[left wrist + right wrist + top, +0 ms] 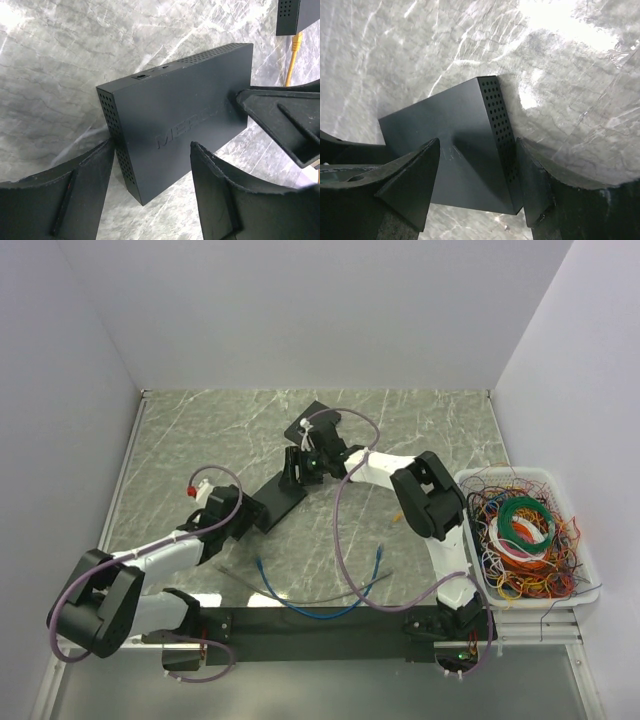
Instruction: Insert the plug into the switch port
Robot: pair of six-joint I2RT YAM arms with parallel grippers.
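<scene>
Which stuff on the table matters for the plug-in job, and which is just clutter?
Job: switch; blue cable and its plug; left gripper and right gripper, both straddling the switch.
Lying about: basket of loose wires; second black box.

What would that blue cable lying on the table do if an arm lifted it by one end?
Probably flop: the blue cable lies in a loose curve on the table, so the rest would likely dangle and drag. It looks thin, so presumably light. It might also snag, since the right arm's purple cable crosses it.
</scene>
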